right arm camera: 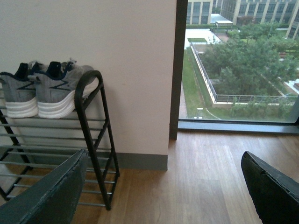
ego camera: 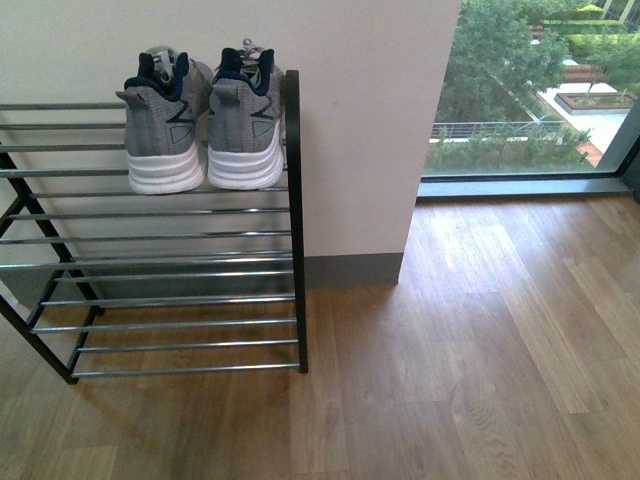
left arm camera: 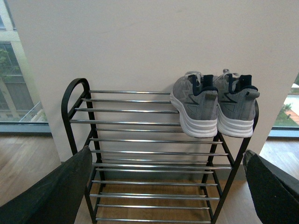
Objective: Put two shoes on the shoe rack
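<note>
Two grey knit shoes with white soles and navy collars, one [ego camera: 165, 125] beside the other [ego camera: 245, 120], stand heels outward on the top shelf of the shoe rack [ego camera: 296, 230], at its right end against the wall. The left wrist view shows the pair [left arm camera: 212, 105] on the rack [left arm camera: 74, 100]. My left gripper [left arm camera: 168, 186] is open and empty, well short of the rack. The right wrist view catches the shoes [right arm camera: 39, 91] behind the rack's end frame [right arm camera: 91, 135]. My right gripper [right arm camera: 163, 186] is open over bare floor, holding nothing. Neither arm shows in the front view.
The rack's lower rod shelves [ego camera: 180, 300] hold nothing. A cream wall pillar [ego camera: 360, 130] with a grey skirting backs the rack. A floor-to-ceiling window [ego camera: 530, 90] lies to the right. Wood plank floor [ego camera: 470, 350] spreads in front and to the right.
</note>
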Controlling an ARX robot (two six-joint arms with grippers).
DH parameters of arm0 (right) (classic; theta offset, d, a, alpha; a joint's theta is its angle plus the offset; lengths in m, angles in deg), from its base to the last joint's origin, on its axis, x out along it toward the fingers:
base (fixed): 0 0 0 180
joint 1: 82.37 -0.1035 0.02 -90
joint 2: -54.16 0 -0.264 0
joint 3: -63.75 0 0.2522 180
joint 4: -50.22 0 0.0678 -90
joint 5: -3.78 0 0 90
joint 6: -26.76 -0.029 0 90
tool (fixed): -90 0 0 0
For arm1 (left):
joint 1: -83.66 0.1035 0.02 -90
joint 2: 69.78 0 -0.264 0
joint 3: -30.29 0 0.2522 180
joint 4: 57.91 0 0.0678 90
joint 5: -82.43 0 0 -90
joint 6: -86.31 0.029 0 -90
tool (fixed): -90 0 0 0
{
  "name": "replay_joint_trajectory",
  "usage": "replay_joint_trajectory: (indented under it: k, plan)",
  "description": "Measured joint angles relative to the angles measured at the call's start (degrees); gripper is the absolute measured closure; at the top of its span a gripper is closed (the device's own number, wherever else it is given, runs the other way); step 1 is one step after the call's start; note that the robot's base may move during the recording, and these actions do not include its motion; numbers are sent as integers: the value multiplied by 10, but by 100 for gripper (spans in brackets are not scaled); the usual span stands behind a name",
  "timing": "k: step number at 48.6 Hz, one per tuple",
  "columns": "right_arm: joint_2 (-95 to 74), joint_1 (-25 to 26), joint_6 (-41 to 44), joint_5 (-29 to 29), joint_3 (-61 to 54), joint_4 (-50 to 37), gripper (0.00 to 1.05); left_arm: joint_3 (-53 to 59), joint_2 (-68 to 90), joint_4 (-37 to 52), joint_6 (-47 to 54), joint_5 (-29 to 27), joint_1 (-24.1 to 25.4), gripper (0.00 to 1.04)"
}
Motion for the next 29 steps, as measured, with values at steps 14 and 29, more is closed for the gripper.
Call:
replay_joint_trajectory:
  k: [14,29]
  plan:
    - [0,0,0,0,0,0,9,0,0,0,0,0,0,9]
    - [0,0,0,0,0,0,9,0,0,0,0,0,0,9]
